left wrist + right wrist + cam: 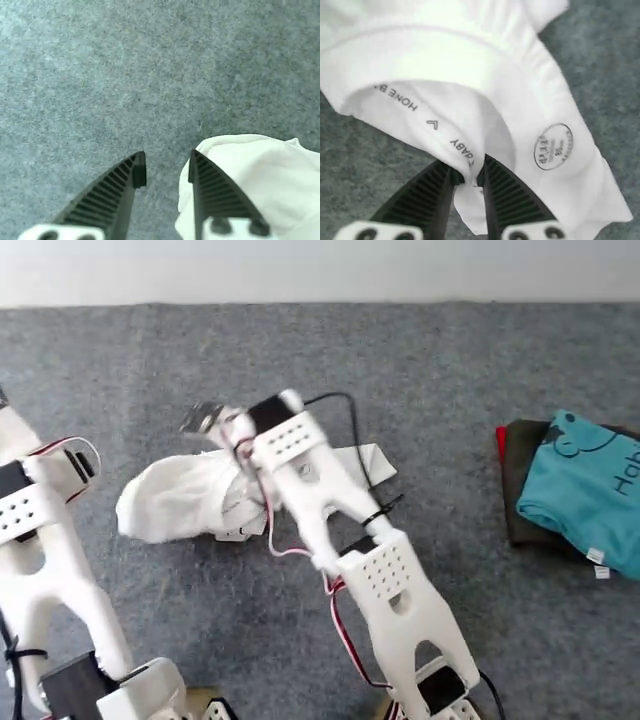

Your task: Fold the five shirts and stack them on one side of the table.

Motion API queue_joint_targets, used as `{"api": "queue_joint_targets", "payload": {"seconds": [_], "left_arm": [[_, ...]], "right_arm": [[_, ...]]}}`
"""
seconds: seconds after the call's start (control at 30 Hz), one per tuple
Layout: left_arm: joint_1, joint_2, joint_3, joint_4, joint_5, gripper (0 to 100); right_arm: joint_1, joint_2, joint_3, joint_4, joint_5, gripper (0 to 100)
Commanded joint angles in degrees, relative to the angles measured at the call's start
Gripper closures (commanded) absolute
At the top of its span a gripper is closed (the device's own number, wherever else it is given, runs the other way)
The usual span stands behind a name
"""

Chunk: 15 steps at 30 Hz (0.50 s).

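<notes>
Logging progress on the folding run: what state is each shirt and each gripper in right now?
white shirt: bunched up, not folded flat, a fold of it pinched by the right gripper.
right gripper: shut on the white shirt.
left gripper: open, empty, beside the white shirt's edge.
teal shirt: folded, lying on the dark shirt.
dark shirt: folded, under the teal shirt.
red shirt: a sliver shows beside the dark shirt; fold cannot be told.

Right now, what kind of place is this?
Probably a robot practice bench. A left arm and a right arm work at a grey carpeted table. The right tool pinches a white shirt, and folded shirts are stacked at one side.
</notes>
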Motion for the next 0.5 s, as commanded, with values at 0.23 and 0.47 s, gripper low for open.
{"api": "queue_joint_targets", "payload": {"seconds": [0.23, 0.47], "left_arm": [[0.1, -0.3, -0.2, -2.5, -0.6, 85], [0.3, -0.3, -0.4, -2.5, -0.6, 85]], "right_arm": [[13.9, -19.8, 19.7, 2.6, 10.3, 99.1], [27.1, -37.0, 43.5, 2.4, 24.7, 99.1]]}}
